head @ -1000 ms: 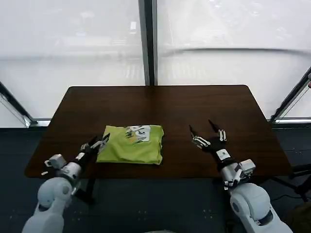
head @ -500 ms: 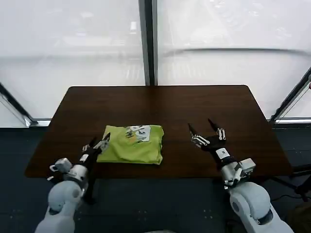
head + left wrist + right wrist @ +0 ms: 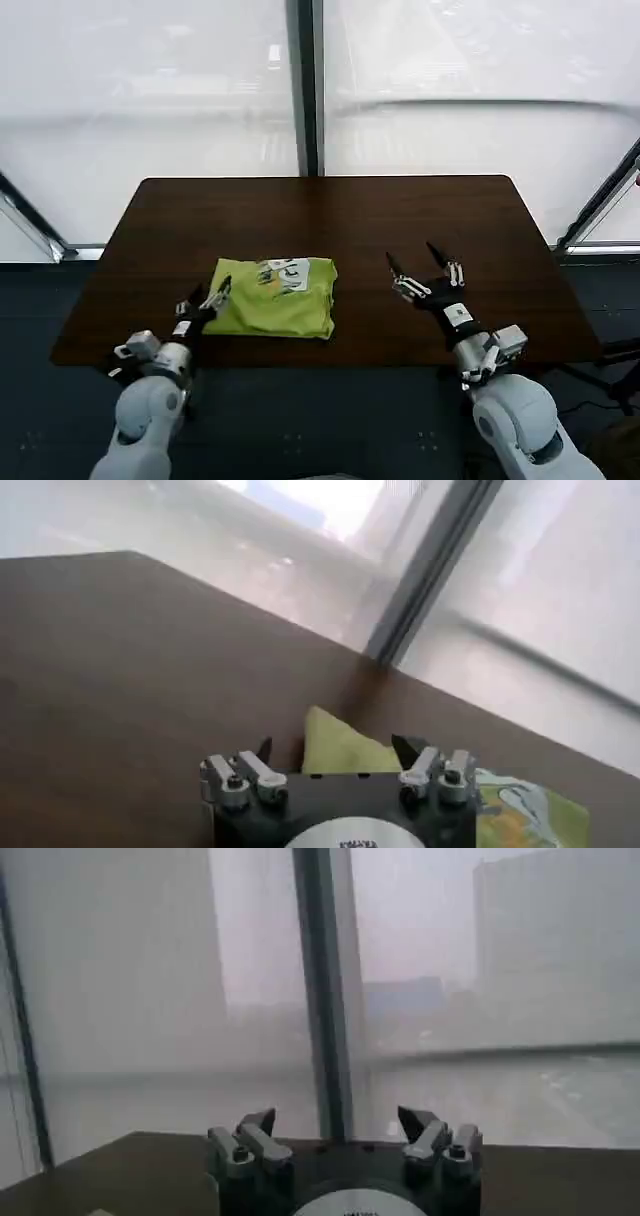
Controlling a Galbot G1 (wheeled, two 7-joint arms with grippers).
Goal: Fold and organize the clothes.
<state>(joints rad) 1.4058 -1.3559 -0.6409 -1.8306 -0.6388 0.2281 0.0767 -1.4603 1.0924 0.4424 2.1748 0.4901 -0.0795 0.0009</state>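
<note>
Room: tall frosted window [image 3: 300, 80] with a dark upright post, behind a dark wooden table [image 3: 330, 215].
Table: dark brown, bare apart from the shirt.
Shirt [image 3: 275, 300]: lime yellow-green, folded into a rough rectangle, lying flat on the left front part of the table; white printed mark facing up near its far edge.
Left gripper [image 3: 208, 298]: low at the front left of the table, at the shirt's left edge, jaws spread and holding nothing; in the left wrist view a raised green corner of the shirt [image 3: 340, 748] sits between its fingertips.
Right gripper [image 3: 425, 268]: raised above the right part of the table, well apart from the shirt, jaws released and empty, tips pointing toward the window.
</note>
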